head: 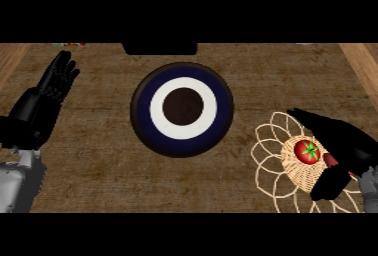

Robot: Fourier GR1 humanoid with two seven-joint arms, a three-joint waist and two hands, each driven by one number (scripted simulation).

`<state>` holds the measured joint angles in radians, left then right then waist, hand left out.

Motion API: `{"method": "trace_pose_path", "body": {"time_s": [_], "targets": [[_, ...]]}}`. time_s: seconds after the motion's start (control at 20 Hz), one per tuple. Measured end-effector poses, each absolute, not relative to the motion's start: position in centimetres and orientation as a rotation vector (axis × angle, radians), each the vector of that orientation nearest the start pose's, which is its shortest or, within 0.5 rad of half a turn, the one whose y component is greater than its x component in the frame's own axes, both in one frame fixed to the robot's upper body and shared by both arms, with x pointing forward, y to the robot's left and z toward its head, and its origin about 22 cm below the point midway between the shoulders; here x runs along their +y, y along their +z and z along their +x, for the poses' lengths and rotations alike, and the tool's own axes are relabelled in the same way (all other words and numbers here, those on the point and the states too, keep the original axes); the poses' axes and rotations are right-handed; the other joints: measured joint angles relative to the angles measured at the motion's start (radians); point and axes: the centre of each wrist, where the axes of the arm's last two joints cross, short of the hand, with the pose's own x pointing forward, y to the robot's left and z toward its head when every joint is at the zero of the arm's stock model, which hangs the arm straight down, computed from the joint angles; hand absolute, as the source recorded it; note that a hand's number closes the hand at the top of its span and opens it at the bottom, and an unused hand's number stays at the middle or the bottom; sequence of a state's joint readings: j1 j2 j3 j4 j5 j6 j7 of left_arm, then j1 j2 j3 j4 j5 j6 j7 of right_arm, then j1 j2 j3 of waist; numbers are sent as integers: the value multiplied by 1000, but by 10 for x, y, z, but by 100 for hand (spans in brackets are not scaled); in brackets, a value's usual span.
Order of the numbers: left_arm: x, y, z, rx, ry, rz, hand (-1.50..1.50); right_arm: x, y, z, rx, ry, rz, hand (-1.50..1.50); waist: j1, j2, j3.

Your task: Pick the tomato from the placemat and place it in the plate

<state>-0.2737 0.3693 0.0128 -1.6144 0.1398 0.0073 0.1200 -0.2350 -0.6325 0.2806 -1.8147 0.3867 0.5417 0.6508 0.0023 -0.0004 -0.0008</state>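
Tomato (307, 151) sits on the woven placemat (275, 131) at the right, with the right hand (347, 150) spread around it, fingers above and thumb below, not yet closed, so I judge the grasp is the step in hand. Next the fingers must close on it, then lift and carry it left to the plate (182, 108), which lies apart. Left hand (52, 85) rests open at the left edge; the counter (96, 170) is rough and brown.

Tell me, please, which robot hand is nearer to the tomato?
Right. The right robot hand is around the tomato on the placemat, fingers above and thumb below. The left robot hand rests open at the far left, beyond the plate.
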Motion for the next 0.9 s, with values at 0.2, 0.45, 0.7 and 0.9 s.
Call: {"method": "trace_pose_path", "body": {"time_s": [0.2, 0.45, 0.7, 0.9], "targets": [[281, 106, 298, -1743, -231, 133, 0, -255, 118, 275, -879, 1263, -734, -150, 1, 1, 1], [276, 104, 299, -1742, -228, 142, 0, -267, 101, 280, -796, 1272, -776, -150, -1, 1, 1], [278, 105, 294, -1750, -232, 142, 0, -277, 78, 286, -757, 1264, -773, -150, 0, 1, 1], [274, 107, 298, -1745, -235, 138, 0, -284, 58, 290, -732, 1280, -750, -150, -1, 1, 1]]}}
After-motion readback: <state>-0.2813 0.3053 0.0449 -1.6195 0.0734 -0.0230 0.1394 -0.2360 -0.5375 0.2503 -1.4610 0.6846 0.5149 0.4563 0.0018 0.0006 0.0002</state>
